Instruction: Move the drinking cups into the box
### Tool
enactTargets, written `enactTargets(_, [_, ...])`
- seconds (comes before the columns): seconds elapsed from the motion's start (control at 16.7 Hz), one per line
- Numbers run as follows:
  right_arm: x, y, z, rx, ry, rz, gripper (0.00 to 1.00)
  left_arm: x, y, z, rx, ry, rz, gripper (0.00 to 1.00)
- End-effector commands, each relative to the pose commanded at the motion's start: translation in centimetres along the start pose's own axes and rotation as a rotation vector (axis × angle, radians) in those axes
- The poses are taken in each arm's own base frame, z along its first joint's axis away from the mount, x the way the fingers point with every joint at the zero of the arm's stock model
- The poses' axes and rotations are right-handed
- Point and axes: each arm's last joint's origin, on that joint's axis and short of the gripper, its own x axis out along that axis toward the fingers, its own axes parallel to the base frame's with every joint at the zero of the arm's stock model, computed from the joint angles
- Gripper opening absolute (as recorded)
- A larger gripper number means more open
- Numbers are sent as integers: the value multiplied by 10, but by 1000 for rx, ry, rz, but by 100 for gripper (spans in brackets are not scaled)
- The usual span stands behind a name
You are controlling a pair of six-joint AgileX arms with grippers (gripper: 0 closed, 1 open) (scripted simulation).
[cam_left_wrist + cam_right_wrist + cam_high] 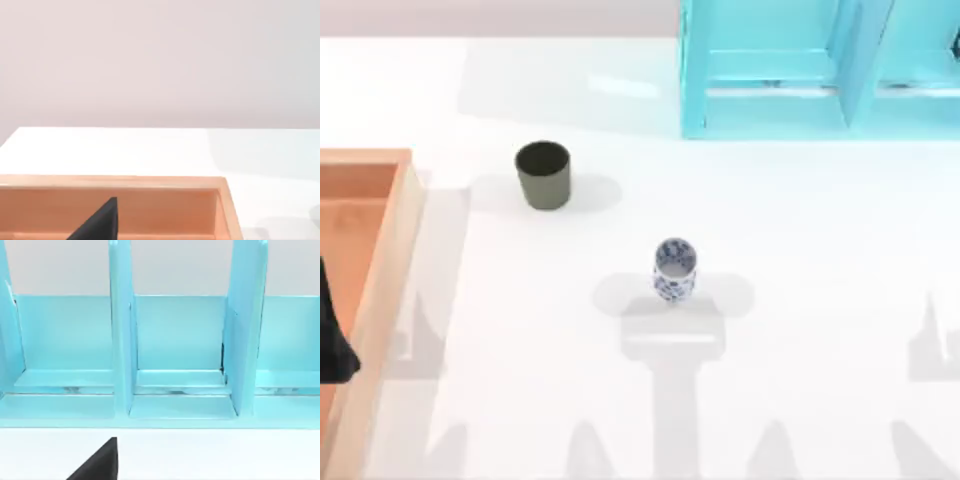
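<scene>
Two drinking cups are seen upright on the white table (800,300), both outside the box (382,260): the olive-grey cup (543,174) stands near the box's far right corner, and the blue-patterned cup (674,270) stands well apart, near the table's middle. The left gripper (334,335) is held over the box at the left edge; whether its fingers are spread cannot be told. A cyan shelf unit (790,70) is placed at the far right.
</scene>
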Motion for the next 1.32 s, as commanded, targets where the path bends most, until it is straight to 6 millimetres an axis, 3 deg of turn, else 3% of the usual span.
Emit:
enactTargets(0.18, [0,0,0,0,0,0,100,0,0,2,-1,4,-5,100])
enactTargets(0.36, [0,0,0,0,0,0,100,0,-5,19,-12,54,-47,100])
enactTargets(0.54, [0,0,0,0,0,0,100,3,-12,55,-34,160,-116,100])
enactTargets(0.72, [0,0,0,0,0,0,100,17,-24,104,-62,298,-198,100])
enactTargets(1.08, [0,0,0,0,0,0,100,76,-73,193,-98,638,-334,100])
enactTargets(1.32, [0,0,0,0,0,0,100,129,-130,222,-86,886,-375,100])
